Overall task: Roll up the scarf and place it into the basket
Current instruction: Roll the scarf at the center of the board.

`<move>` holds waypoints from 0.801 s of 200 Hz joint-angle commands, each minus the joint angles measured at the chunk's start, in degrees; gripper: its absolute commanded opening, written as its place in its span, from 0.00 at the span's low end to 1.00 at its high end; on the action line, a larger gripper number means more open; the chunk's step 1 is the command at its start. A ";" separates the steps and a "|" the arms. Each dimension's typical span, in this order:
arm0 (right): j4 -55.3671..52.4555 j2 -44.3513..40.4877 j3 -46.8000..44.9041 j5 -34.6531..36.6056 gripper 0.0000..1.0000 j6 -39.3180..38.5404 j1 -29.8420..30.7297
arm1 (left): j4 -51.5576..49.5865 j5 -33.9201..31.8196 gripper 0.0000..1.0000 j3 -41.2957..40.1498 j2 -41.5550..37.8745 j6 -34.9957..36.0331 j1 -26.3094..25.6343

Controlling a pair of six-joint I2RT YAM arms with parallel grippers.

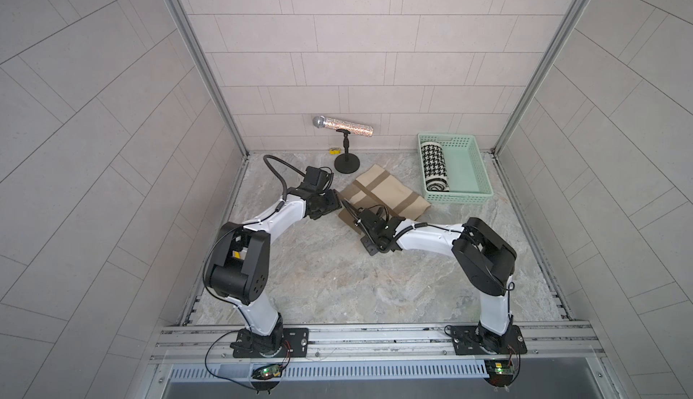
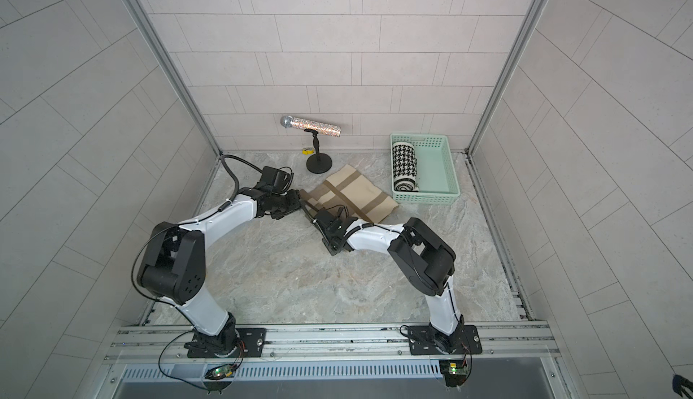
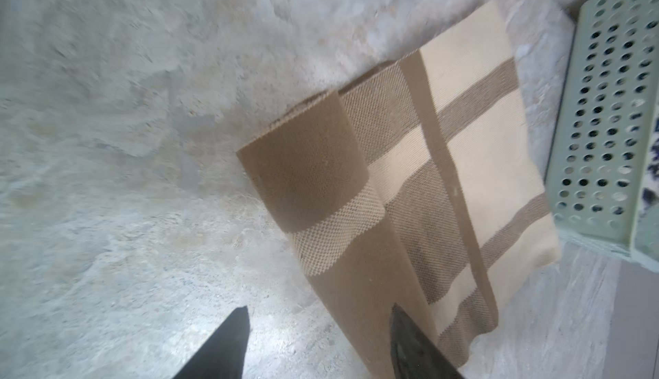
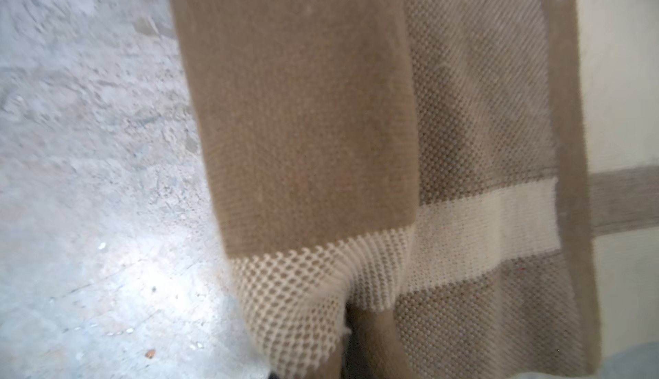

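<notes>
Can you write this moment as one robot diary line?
stage: rolling beige scarf | left gripper: open over scarf edge | right gripper: shut on scarf's rolled edge | basket: holds houndstooth roll only

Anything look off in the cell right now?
Nothing spilled or damaged. The tan scarf lies skewed on the table, only one edge turned over. The basket already holds a rolled houndstooth scarf. A glitter microphone on its stand and a small yellow item by the back wall look unrelated to the job.
</notes>
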 commanded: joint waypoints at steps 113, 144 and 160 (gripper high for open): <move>34.34 -3.08 -20.80 -47.14 0.00 34.73 -6.97 | 0.77 4.58 0.74 -10.81 -6.03 0.27 -1.09; 47.39 -2.73 -26.01 -49.84 0.00 42.47 -8.26 | 2.89 4.14 0.74 -11.30 -3.11 -0.11 -1.38; 47.51 -2.77 -26.53 -49.59 0.00 42.61 -8.27 | 6.17 4.31 0.73 -11.13 -0.78 -0.98 -1.46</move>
